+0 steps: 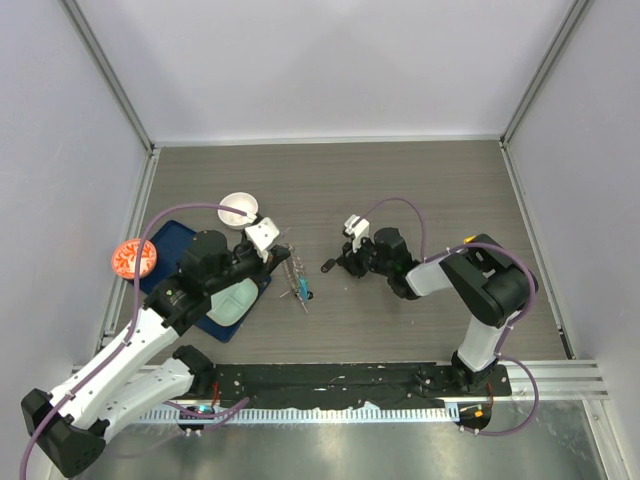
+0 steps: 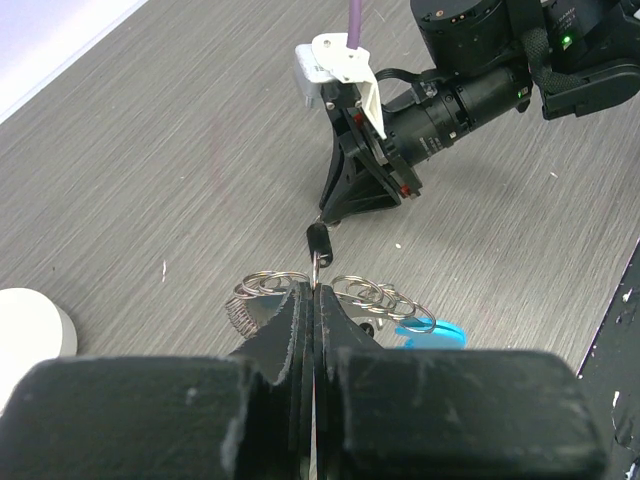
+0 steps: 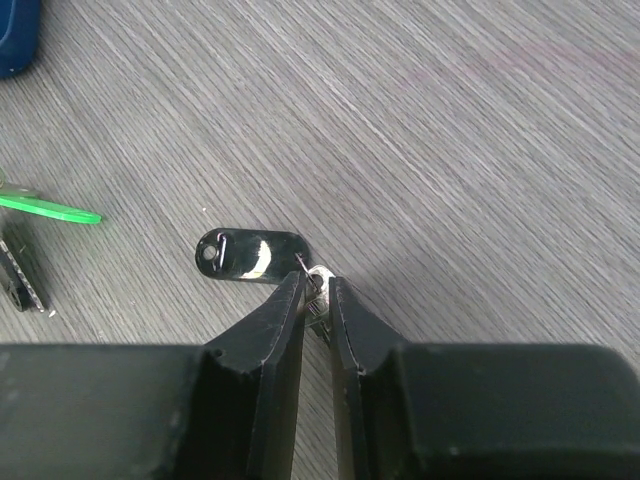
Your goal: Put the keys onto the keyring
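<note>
Right pincer [image 3: 316, 282] is still partly open around the silver blade of the key [image 3: 250, 255], with the black head poking out toward the keyring [image 2: 380, 295]. Left pincer [image 2: 313, 293] is squeezed tight on the keyring's wire, blue tag [image 2: 432, 335] hanging off its side. So only the left grab looks done, imo. The key sits near the keyring but apart from it, over the tabletop [image 3: 450, 120]. The actual threading is all left to do.

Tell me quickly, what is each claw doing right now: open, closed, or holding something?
Left claw: closed, pinching the keyring.
Right claw: still partly open around the silver end of the black-headed key.
</note>
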`<state>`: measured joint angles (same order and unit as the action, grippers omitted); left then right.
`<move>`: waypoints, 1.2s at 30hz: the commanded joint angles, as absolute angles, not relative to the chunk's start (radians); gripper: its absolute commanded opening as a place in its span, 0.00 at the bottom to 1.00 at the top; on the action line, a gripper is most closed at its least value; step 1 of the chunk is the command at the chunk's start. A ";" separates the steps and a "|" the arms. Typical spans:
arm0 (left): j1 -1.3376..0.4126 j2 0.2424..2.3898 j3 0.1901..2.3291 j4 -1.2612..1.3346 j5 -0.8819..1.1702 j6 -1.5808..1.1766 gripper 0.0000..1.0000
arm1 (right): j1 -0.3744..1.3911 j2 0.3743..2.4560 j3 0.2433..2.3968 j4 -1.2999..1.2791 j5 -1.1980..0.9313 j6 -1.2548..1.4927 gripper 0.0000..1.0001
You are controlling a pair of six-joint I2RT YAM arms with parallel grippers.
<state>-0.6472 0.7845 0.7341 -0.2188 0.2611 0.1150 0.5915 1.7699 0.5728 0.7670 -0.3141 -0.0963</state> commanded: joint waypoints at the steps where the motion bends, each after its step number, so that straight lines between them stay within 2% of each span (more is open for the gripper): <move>1: -0.652 0.781 0.741 -0.167 0.255 0.133 0.00 | 0.588 1.772 0.618 0.769 -0.327 -0.123 0.22; 17: -0.652 0.779 0.741 -0.169 0.258 0.133 0.00 | 0.587 1.792 0.626 0.721 -0.356 -0.129 0.21; 22: -0.652 0.781 0.741 -0.167 0.259 0.133 0.00 | 0.588 1.793 0.617 0.723 -0.356 -0.124 0.17; 30: -0.652 0.782 0.742 -0.167 0.261 0.135 0.00 | 0.588 1.746 0.609 0.703 -0.357 -0.118 0.01; 36: -0.652 0.776 0.742 -0.169 0.262 0.132 0.00 | 0.588 1.652 0.607 0.618 -0.334 -0.127 0.01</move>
